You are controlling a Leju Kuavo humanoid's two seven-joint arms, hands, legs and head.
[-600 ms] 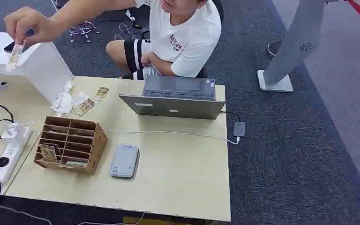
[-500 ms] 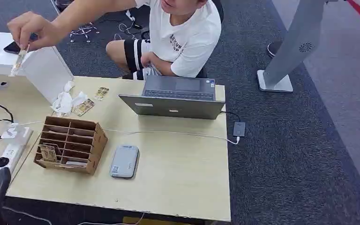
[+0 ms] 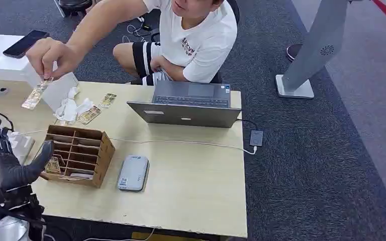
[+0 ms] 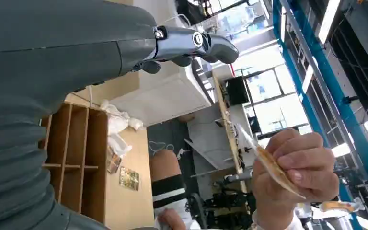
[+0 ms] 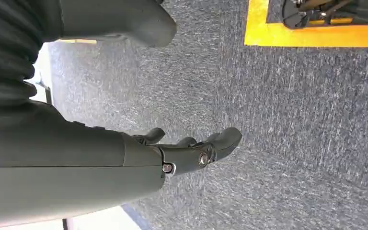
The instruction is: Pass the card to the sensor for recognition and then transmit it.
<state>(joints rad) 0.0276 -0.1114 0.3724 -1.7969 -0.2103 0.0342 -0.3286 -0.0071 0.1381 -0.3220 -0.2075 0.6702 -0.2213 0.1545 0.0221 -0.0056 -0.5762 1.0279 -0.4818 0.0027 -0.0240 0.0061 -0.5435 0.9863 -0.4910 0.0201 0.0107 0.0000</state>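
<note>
A person's hand [image 3: 54,54] holds a gold-patterned card [image 3: 35,94] in a clear sleeve above the table's far left; the same card [image 4: 273,168] shows in the left wrist view, pinched in the person's fingers. My left hand [image 3: 7,158] is raised at the table's near left, open, fingers spread upward, empty, below and short of the card. The grey sensor [image 3: 133,172] lies flat on the table beside a wooden card rack [image 3: 76,154]. My right hand [image 5: 187,151] hangs over grey carpet, fingers loosely extended, holding nothing.
An open laptop [image 3: 188,105] sits at the table's far side, its cable running to an adapter [image 3: 256,137]. Loose cards [image 3: 89,114] and crumpled wrappers [image 3: 68,109] lie by a white box [image 3: 55,88]. A power strip [image 3: 15,153] and cables lie left. A person sits behind the table.
My left hand has risen from the table's near-left corner, fingers spread. The person's hand has brought the card down and rightward toward it.
</note>
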